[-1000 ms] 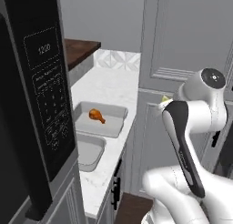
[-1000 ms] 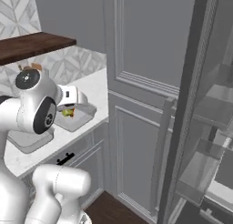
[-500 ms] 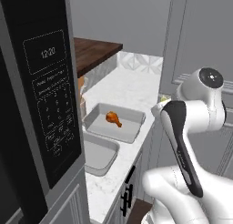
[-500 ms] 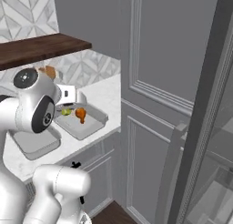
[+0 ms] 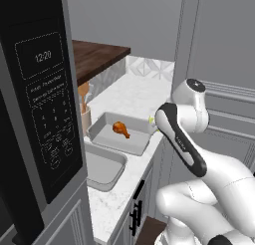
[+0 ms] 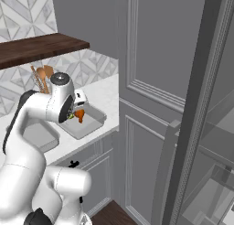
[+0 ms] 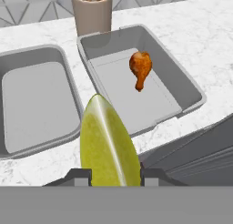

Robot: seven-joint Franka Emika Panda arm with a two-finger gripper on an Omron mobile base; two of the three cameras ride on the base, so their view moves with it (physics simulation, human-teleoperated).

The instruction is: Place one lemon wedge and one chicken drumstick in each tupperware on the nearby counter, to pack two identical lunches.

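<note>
My gripper (image 7: 113, 175) is shut on a pale yellow-green lemon wedge (image 7: 108, 143), which stands upright between the fingers (image 7: 80, 176). It hovers over the front edge of the white marble counter (image 7: 205, 27), before two grey tupperwares. The right tupperware (image 7: 189, 84) holds one orange drumstick (image 7: 139, 69). The left tupperware (image 7: 36, 100) has nothing in it. From the left base, the drumstick (image 5: 120, 129) lies in the farther tupperware (image 5: 135, 148), and the wedge (image 5: 151, 120) peeks out beside my arm. From the right base, the wedge (image 6: 71, 115) hangs next to the drumstick (image 6: 80, 115).
A beige utensil cup (image 7: 92, 11) stands right behind the tupperwares. A black microwave (image 5: 40, 114) rises close on the left, with a dark wooden shelf (image 5: 97, 55) above the counter. Tall grey cabinet doors (image 6: 151, 82) close off the right side.
The whole picture has shifted as the base drove, so the counter and tupperwares now sit nearer and more central. The gripper still holds the lemon wedge.
</note>
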